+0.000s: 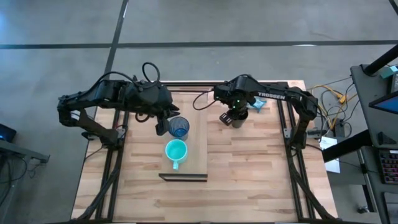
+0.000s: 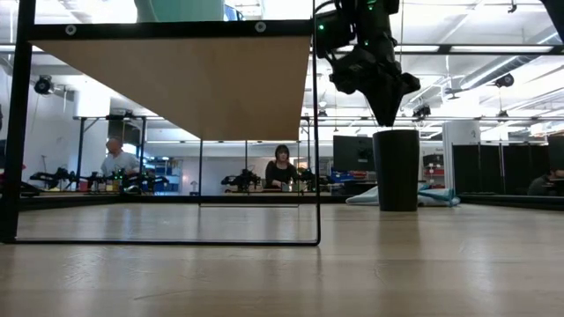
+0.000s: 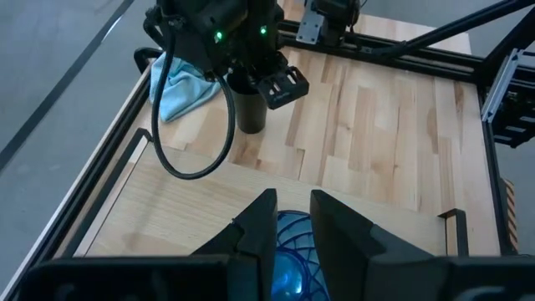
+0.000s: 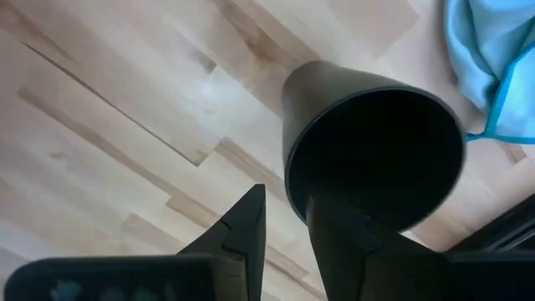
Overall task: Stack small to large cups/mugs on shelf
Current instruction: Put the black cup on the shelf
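Observation:
The translucent dark blue cup point(image 1: 180, 128) is at the pale wooden shelf's point(image 1: 196, 144) far part. The turquoise mug point(image 1: 176, 151) stands upright on the shelf just nearer, handle toward the near edge. My left gripper point(image 1: 166, 126) is just off the blue cup's point(image 3: 291, 251) far left rim, part open. The black cylindrical cup point(image 1: 239, 120) stands upright on the tabletop right of the shelf. My right gripper point(image 1: 231, 116) is over that cup's point(image 2: 397, 172) rim, part open. My left gripper holds nothing, slanting down from the table's left, with the blue cup beyond the two fingers point(image 3: 261, 224). Whether the cup's base rests on the shelf is hidden. My right gripper is part open astride the black cup's wall at the rim point(image 4: 294, 196), one finger point(image 4: 338, 230) inside the cup and one point(image 4: 244, 219) outside. The fingers come from above, pointing down. The cup stands upright with its base point(image 2: 397, 208) on the table.
A light blue cloth point(image 1: 258, 104) lies on the table by the far right, just behind the black cup. The shelf stands on thin dark legs point(image 2: 317, 158) above the tabletop. Bare tabletop point(image 1: 261, 168) lies right and near. People sit in the room behind.

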